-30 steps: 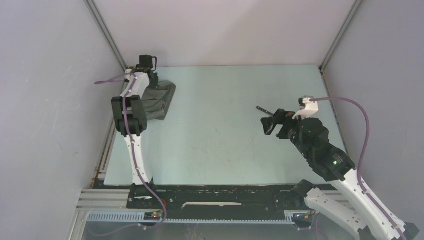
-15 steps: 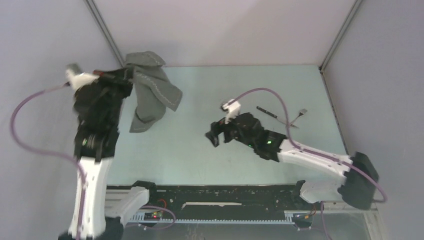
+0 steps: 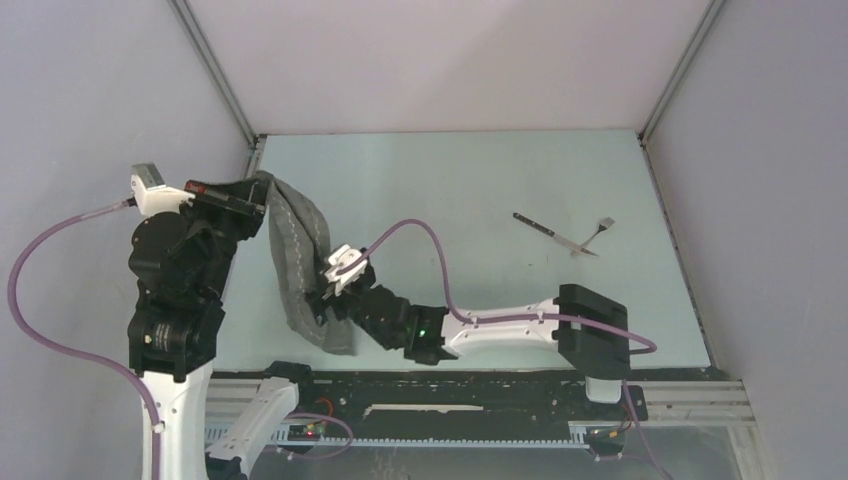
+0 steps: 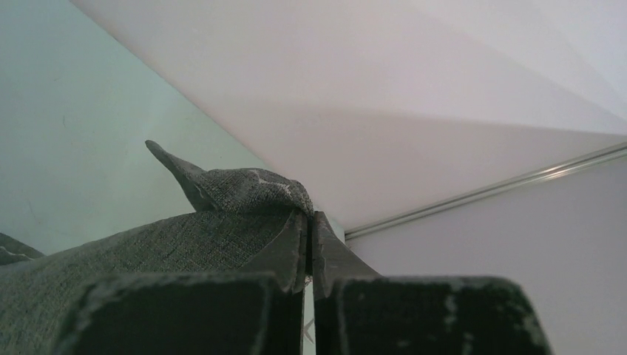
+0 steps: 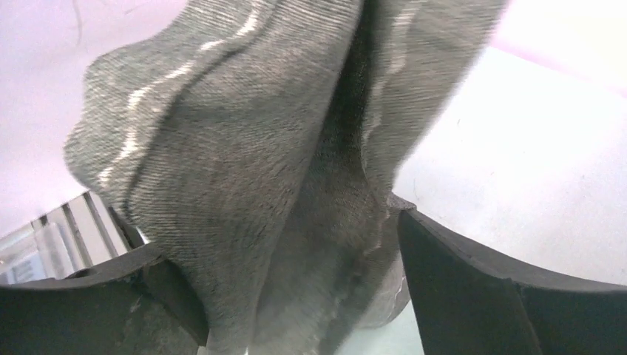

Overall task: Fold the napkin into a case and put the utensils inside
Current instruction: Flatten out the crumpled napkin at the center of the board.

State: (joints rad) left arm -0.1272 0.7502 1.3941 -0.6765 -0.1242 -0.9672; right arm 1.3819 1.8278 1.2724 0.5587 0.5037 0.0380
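Straddling napkin (image 5: 244, 170), right end effector (image 5: 277, 244): wrist view only.

- The napkin (image 3: 300, 265) hangs over the left side of the counter (image 3: 470, 180), its top corner in the left gripper (image 3: 258, 195).
- The right gripper (image 3: 322, 300) sits at the napkin's lower part, cloth between its jaws.
- The knife (image 3: 545, 231) and fork (image 3: 598, 231) lie well to the right, tips meeting, fork rightmost.

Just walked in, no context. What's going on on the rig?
Left gripper is shut on a napkin corner, holding the cloth up so it hangs over the table's left side. Right gripper, open, has its fingers either side of the hanging lower part, not closed on it. Knife and fork lie together far right, untouched. No folding done yet.
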